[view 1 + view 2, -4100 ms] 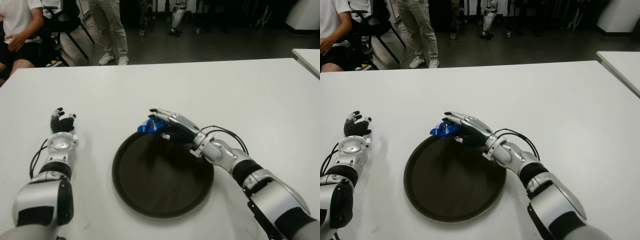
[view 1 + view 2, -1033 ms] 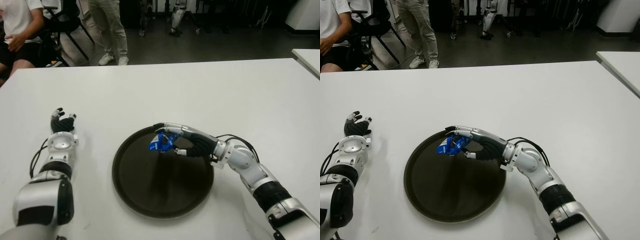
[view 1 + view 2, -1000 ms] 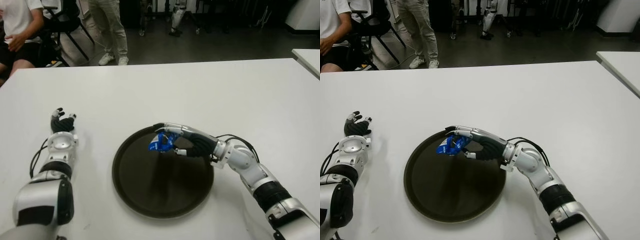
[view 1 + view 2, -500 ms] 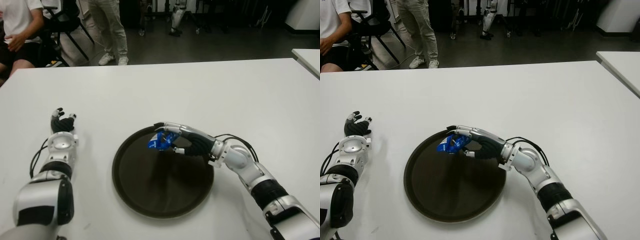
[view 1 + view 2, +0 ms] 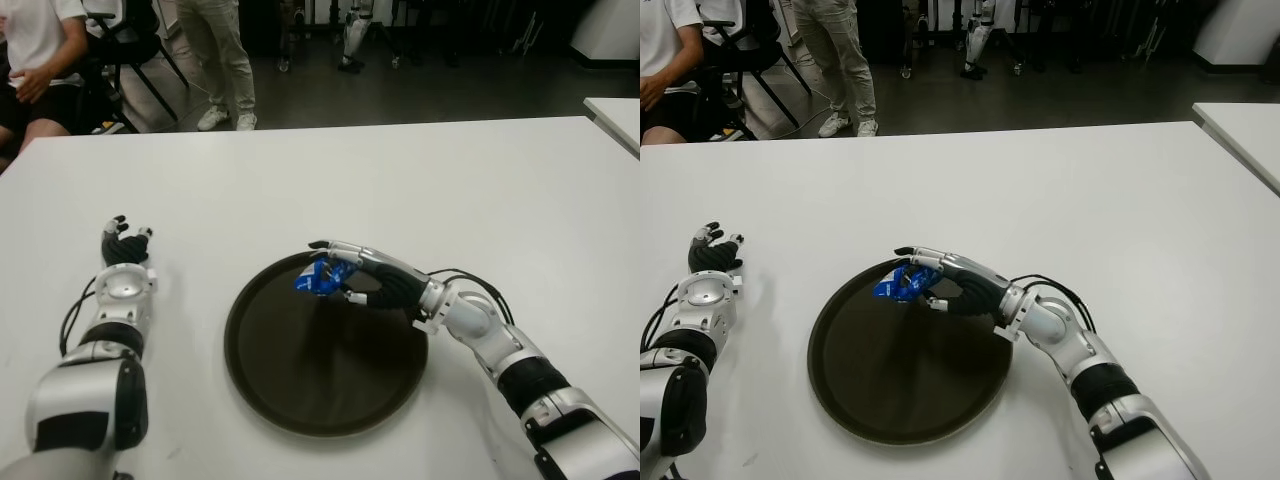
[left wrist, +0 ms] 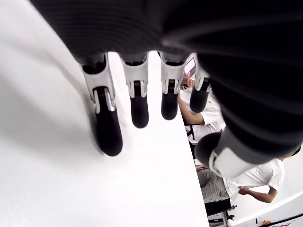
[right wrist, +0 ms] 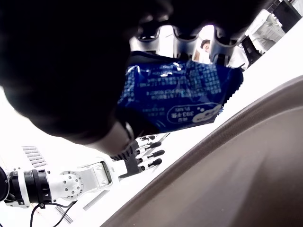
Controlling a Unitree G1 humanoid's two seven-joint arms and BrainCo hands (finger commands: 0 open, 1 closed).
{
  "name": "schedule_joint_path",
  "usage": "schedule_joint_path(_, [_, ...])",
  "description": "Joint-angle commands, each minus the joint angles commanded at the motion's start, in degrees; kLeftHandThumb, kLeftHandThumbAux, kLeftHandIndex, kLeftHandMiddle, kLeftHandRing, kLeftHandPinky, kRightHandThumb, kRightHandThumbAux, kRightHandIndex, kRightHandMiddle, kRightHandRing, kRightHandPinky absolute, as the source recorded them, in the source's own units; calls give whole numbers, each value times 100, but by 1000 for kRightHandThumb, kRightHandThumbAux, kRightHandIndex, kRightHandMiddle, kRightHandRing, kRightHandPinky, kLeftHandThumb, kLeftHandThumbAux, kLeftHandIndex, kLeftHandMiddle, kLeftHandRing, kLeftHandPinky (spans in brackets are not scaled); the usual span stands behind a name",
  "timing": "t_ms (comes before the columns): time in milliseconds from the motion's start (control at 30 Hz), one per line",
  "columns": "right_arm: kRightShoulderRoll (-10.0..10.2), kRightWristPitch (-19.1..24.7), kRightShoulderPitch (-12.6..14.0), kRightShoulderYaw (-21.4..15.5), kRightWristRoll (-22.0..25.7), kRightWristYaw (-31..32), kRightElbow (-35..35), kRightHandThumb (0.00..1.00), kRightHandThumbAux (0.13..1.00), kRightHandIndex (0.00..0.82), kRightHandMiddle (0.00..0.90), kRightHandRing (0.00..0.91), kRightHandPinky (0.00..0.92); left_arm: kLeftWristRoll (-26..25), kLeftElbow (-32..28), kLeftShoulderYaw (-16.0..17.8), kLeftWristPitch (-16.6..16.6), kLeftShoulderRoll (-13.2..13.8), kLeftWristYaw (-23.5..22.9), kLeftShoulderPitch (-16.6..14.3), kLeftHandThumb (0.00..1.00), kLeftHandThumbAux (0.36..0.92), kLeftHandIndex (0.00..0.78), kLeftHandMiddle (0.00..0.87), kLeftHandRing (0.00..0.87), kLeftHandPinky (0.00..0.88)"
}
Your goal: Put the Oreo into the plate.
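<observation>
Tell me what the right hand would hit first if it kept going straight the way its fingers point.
Probably nothing soon: the right hand, holding the Oreo packet over the plate's far rim, points toward the robot's left across bare table. The left hand seems off that line; depth is unclear.

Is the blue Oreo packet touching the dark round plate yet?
Apart: right wrist view shows the blue Oreo packet pinched in the right hand, white table between it and the dark round plate.

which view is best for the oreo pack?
Right wrist view: the Oreo is large in the frame, blue wrapper and print visible, pinched in the right hand above the plate. Both eye views show it only as a small blue packet at the fingertips. Left wrist view doesn't show it.
</observation>
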Motion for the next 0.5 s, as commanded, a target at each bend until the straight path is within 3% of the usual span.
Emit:
schedule_joint_path(67, [8, 169, 1, 15, 97, 174, -31, 695, 728, 403, 40, 148, 239, -4, 0, 5, -4, -5, 15, 2, 172, 622, 25, 131, 115, 56])
schedule_joint_path(167, [34, 350, 13, 11, 334, 489, -66, 450, 707, 136, 14, 100, 202, -12, 0, 15, -7, -8, 26, 2, 174, 623, 26, 132, 118, 62])
schedule_joint_path(233, [68, 413, 29, -14, 542, 710, -92, 360, 698, 69, 7, 81, 189, -15, 0, 19, -6, -9, 28, 1, 177, 623, 26, 132, 117, 63])
schedule_joint_path(367, [243, 595, 23, -102, 1636, 1914, -72, 89, 578, 14, 1, 20, 137, -43, -1, 47, -9, -10, 15, 2, 186, 625, 25, 132, 116, 64])
schedule_joint_path(500, [311, 843, -63, -176, 2228, 2803, -39, 23, 476, 3, 0, 5, 68, -55, 1, 60, -10, -10, 1, 2, 193, 624, 26, 136, 121, 68])
